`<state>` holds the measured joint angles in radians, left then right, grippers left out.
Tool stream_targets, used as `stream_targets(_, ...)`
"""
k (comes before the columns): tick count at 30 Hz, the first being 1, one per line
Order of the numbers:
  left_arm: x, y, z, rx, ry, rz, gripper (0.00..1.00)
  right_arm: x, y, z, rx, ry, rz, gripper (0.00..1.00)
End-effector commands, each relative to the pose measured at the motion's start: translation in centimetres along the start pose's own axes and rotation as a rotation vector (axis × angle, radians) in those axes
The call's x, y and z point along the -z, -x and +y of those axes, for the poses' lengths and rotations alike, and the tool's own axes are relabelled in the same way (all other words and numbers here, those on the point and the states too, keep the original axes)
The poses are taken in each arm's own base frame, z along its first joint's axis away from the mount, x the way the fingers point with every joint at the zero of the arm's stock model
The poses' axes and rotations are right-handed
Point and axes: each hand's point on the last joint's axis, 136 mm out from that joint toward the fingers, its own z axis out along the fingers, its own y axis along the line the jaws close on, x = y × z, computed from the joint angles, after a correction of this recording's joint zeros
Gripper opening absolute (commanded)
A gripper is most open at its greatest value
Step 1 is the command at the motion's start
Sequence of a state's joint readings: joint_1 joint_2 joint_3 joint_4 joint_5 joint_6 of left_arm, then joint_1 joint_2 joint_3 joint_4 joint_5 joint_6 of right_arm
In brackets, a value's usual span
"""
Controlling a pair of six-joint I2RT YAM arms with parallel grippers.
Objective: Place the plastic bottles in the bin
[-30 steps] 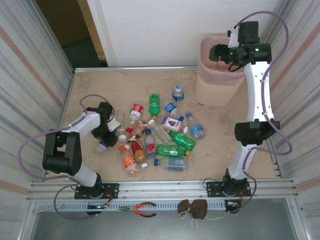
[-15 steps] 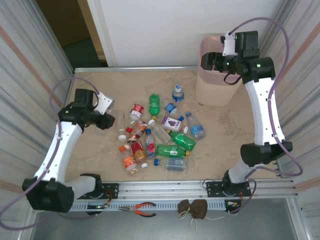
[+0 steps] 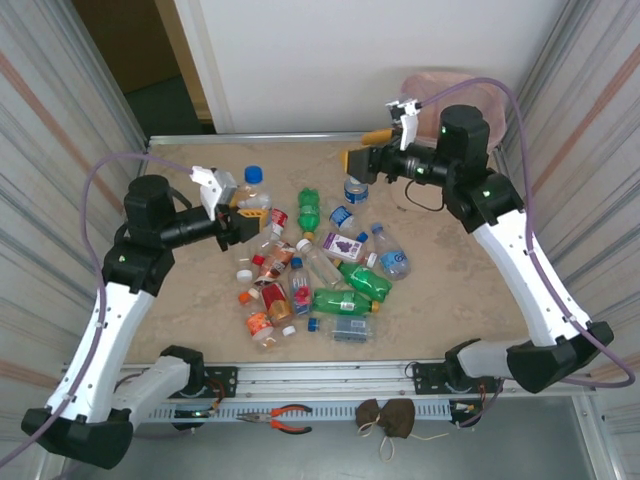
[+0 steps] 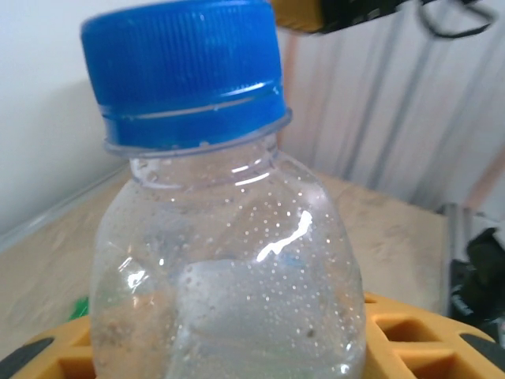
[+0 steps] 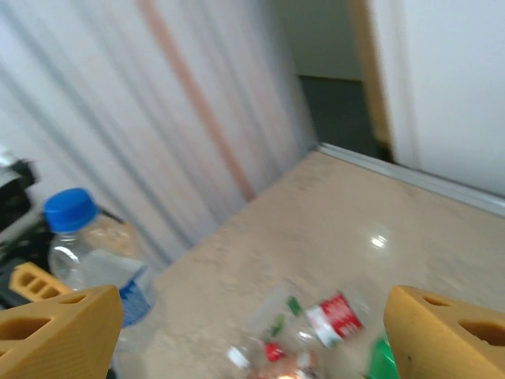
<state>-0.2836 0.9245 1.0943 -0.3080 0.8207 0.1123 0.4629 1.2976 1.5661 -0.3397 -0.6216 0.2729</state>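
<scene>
So, your left gripper (image 3: 245,220) pinches one blue-capped bottle (image 4: 221,237), your right gripper (image 3: 365,148) is spread wide, and a heap of bottles (image 3: 320,270) mid-frame is not yet in the bin (image 3: 432,82).

Clear bottle (image 4: 229,260), blue cap (image 4: 185,71); yellow right pincer fingers (image 5: 55,332); pale-pink bin (image 3: 432,85); blurred label (image 5: 335,312), blue.

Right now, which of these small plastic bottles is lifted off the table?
The clear plastic bottle with the blue cap, held upright in the left gripper; the other bottles all rest on the beige tabletop.
</scene>
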Motion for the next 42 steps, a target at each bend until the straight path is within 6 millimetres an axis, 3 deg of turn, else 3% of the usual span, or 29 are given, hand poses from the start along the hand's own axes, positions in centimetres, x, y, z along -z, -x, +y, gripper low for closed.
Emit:
stream_targets(1, -0.7, 3.4, -3.5, -0.081, -0.185, -0.121, 0.46, 0.7, 1.8, 6.2, 0.17, 0.213, -0.075, 0.85)
stream_targets(5, -2.5, 3.6, -6.2, -0.163, -0.302, -0.126, 0.45, 0.8, 0.4, 10.8, 0.299, 0.374, -0.056, 0.86)
stream_targets(12, -4.6, 4.2, -9.0, -0.214, -0.432, -0.14, 0.46, 0.6, -0.7, 13.2, 0.336, 0.442, -0.012, 0.82)
stream_targets(15, -5.0, 4.3, -9.7, -0.231, -0.457, -0.149, 0.46, 0.5, -1.8, 13.4, 0.35, 0.434, 0.021, 0.82)
stream_targets(21, -4.9, 4.5, -10.4, -0.25, -0.477, -0.166, 0.46, 0.5, -2.8, 13.3, 0.338, 0.431, 0.045, 0.71)
stream_targets(26, -4.8, 4.5, -10.5, -0.254, -0.479, -0.17, 0.46, 0.7, -2.7, 13.5, 0.329, 0.432, 0.043, 0.51)
stream_targets(35, -4.9, 4.5, -10.7, -0.258, -0.488, -0.176, 0.46, 0.9, -2.6, 13.7, 0.324, 0.434, 0.045, 0.28)
stream_targets(40, -4.9, 4.6, -10.6, -0.261, -0.473, -0.18, 0.5, 0.8, -2.4, 13.3, 0.324, 0.402, 0.043, 0.26)
stream_targets(42, -4.8, 4.6, -10.5, -0.263, -0.459, -0.18, 0.58, 0.7, -2.4, 12.9, 0.322, 0.382, 0.049, 0.26)
